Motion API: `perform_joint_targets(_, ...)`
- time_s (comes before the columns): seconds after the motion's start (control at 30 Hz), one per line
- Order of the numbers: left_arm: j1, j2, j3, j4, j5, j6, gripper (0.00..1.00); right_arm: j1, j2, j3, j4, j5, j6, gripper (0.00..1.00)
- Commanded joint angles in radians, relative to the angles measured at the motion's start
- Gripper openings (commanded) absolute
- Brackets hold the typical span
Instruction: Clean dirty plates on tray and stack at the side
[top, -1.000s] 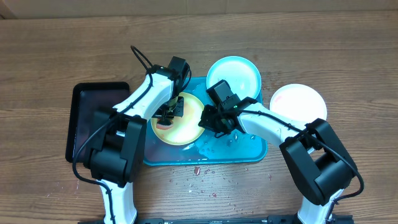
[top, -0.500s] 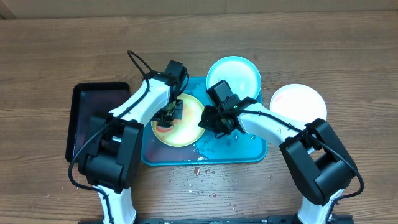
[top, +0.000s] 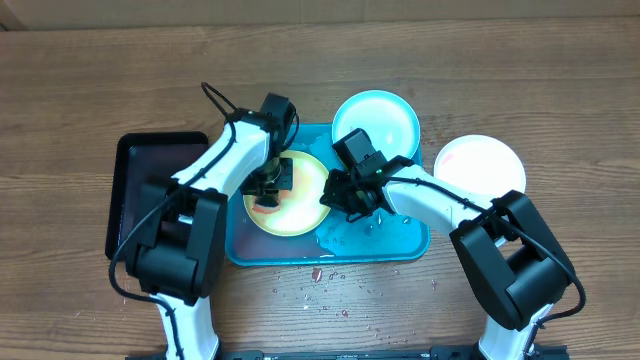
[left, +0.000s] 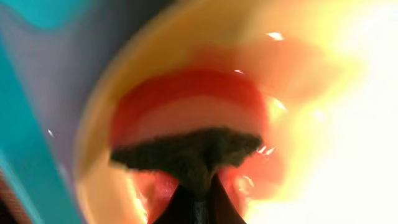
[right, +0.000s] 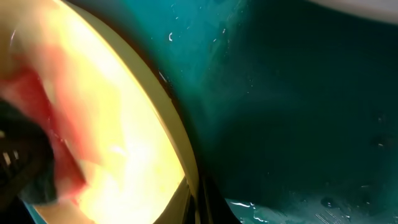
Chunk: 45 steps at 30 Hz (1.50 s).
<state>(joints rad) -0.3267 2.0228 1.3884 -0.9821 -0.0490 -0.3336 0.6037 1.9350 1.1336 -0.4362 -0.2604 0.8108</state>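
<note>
Robotics lab bench: wood-grain table (top: 560, 80), left arm (top: 225, 158) and right arm (top: 430, 200) with loose cables (top: 213, 93).

Three plates: yellow-green (top: 302, 206), light blue (top: 386, 114), pink (top: 481, 165); one teal tray (top: 392, 241); one black tray (top: 131, 188); two arms (top: 226, 160) (top: 432, 200).

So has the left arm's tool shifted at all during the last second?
Yes, slightly: the left tool, with its dark sponge, has moved just a little, still over the yellow-green plate the right tool steadies.
</note>
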Motion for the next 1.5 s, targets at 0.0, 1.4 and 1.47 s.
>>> perform_joint_targets(0.0,-0.026,0.021,0.135,-0.103,0.170,0.051,0.04,0.002,0.010,0.007,0.007,-0.014,-0.005,0.04)
perform_joint_targets(1.4,0.058,-0.020,0.489,-0.348,0.076,0.072,0.04,0.430,-0.344,0.091,-0.626,1.396,-0.097,0.04)
perform_joint_targets(1.47,0.058,-0.020,0.488,-0.348,0.076,0.072,0.04,0.440,-0.344,0.109,-0.650,1.429,-0.097,0.04)
